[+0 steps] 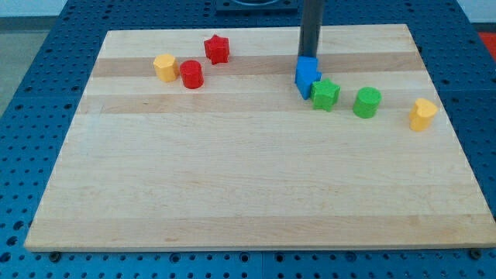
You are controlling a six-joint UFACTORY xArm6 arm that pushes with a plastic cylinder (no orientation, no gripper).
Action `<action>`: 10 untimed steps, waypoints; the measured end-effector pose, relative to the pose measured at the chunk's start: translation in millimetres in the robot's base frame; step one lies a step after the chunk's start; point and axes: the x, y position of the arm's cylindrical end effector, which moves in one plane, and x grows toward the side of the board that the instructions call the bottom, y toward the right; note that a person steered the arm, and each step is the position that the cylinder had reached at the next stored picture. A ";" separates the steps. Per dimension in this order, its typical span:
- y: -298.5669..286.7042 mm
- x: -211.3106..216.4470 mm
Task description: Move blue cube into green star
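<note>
Eight small painted wooden blocks sit on the pale wooden tabletop [248, 178], and I place them all from the green star-shaped block [325, 94]. The blue cube-shaped block [307, 76] lies just to the star's upper left, with a blue triangular block between it and the star. My end effector is a plain dark rod with nothing to spread or pinch; my tip [311, 59] stands at the cube's top edge, on the side away from the star, seemingly in contact.

The cube looks light, rigid and smooth-sided, so I judge it will slide easily on the board and may spin if I press off-centre. There is nothing to grip; the place to bear on is the middle of its far face, pushing toward the star.

A green cylinder block [367, 102] stands just right of the star, a yellow block [422, 114] farther right. Well to the star's left are a red star-shaped block [217, 49], a red cylinder block [191, 74] and a second yellow block [164, 67].
</note>
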 end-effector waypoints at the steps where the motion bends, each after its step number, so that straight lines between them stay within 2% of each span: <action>1: 19.0 25.8; 2: 31.7 53.9; 3: 32.9 58.5; 4: 17.1 13.0; 5: -10.9 -7.7; 6: -21.0 -3.0; 8: -17.5 74.9; 10: 8.8 107.8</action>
